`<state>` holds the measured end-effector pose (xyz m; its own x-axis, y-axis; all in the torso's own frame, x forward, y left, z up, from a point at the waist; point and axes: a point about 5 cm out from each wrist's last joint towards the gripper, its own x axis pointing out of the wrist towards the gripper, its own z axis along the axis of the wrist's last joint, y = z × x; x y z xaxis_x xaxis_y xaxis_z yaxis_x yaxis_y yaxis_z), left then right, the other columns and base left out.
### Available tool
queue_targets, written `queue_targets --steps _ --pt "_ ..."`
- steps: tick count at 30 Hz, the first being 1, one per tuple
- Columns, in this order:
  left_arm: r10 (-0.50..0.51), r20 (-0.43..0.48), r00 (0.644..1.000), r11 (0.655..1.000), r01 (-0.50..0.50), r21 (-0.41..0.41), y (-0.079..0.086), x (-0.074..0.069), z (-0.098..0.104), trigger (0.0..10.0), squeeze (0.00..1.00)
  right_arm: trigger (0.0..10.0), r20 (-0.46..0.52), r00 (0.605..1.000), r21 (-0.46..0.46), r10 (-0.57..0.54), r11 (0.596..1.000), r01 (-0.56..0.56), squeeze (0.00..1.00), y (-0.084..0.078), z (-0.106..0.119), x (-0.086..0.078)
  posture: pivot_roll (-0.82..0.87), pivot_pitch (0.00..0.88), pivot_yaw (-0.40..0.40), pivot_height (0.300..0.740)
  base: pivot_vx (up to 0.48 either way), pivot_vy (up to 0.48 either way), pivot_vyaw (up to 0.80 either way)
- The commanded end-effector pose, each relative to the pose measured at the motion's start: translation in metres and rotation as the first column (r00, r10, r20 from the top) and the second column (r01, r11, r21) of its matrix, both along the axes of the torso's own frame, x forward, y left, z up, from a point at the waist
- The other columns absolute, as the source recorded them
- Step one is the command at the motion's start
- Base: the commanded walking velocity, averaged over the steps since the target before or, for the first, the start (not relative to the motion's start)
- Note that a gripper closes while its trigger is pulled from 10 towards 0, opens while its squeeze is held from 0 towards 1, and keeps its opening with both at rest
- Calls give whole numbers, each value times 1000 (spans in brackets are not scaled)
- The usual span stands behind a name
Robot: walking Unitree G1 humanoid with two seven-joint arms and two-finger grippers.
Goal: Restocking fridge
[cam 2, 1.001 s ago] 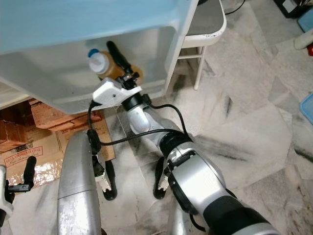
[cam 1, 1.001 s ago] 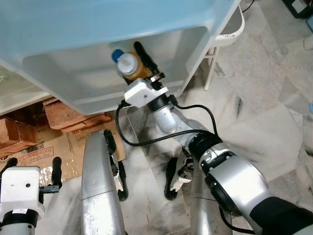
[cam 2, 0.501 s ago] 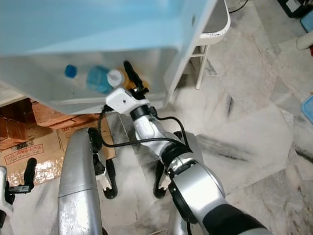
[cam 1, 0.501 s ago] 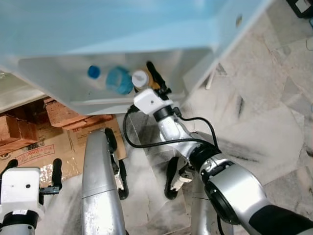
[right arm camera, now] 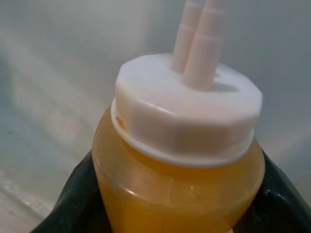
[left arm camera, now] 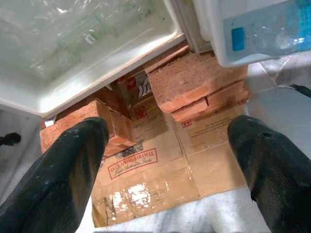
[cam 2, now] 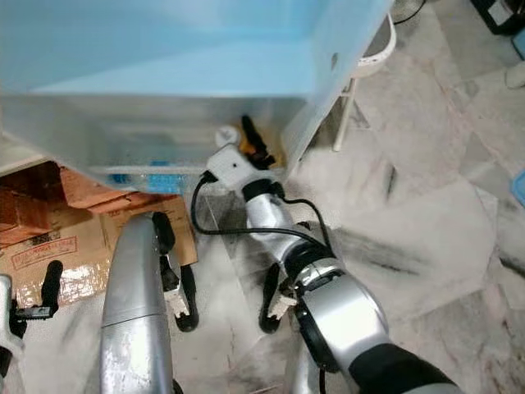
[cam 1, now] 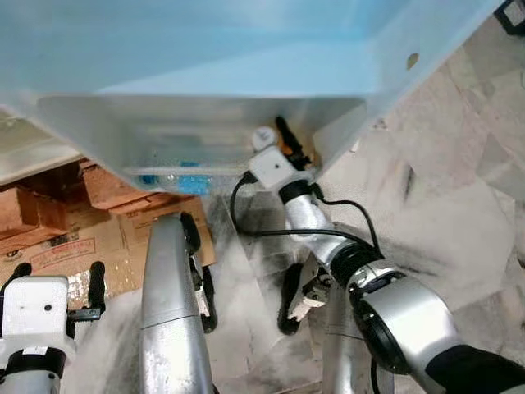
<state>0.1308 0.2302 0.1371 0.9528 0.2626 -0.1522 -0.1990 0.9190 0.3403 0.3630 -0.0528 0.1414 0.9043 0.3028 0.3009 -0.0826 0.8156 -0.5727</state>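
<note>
An orange-filled bottle with a white cap stands at the right end of the fridge door shelf, a translucent white bin. My right gripper reaches into that bin and is shut on the bottle, with black fingers on both sides of it. A water bottle with a blue label lies in the bin and shows through its front wall. My left gripper hangs low at the left, open with nothing between its fingers.
Red bricks and flattened cardboard lie on the floor under the fridge door. A white chair stands just right of the door. Marble floor spreads to the right. My silver legs are below.
The fridge door has shifted. My right gripper has carried the orange bottle rightward and lower into the door shelf. The blue-capped bottle now shows through the bin's front wall.
</note>
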Motion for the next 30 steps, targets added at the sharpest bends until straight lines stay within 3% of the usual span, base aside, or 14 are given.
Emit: queue_targets --steps 1,8,23,24,25,30 --pt "16 -61 998 1000 -16 -5 4 -5 -9 10000 0 10000 -116 990 -10 -82 997 82 0 -22 -28 -5 368 503 -32 511 0 0 0" --pt "22 -58 998 1000 -22 -4 5 -4 -10 10000 0 10000 -203 957 77 -207 971 227 0 -48 -35 -2 371 497 -31 511 0 0 0" --pt "24 -60 998 1000 -24 -13 6 -2 -11 10000 0 10000 -255 937 197 -240 935 293 0 -54 -29 3 369 498 -31 511 0 0 0" --pt "23 -60 998 1000 -24 -13 5 -2 -11 10000 0 10000 -262 934 206 -243 931 300 16 -55 -30 4 369 499 -31 511 0 0 0" --pt "23 -59 998 1000 -24 -14 5 -1 -11 10000 0 10000 -264 933 208 -243 931 301 129 -55 -30 4 369 499 -32 511 0 0 0" --pt "26 -56 998 1000 -26 -15 5 -1 -11 10000 0 10000 -271 930 218 -249 925 311 122 -57 -30 4 367 497 -34 511 0 0 0"
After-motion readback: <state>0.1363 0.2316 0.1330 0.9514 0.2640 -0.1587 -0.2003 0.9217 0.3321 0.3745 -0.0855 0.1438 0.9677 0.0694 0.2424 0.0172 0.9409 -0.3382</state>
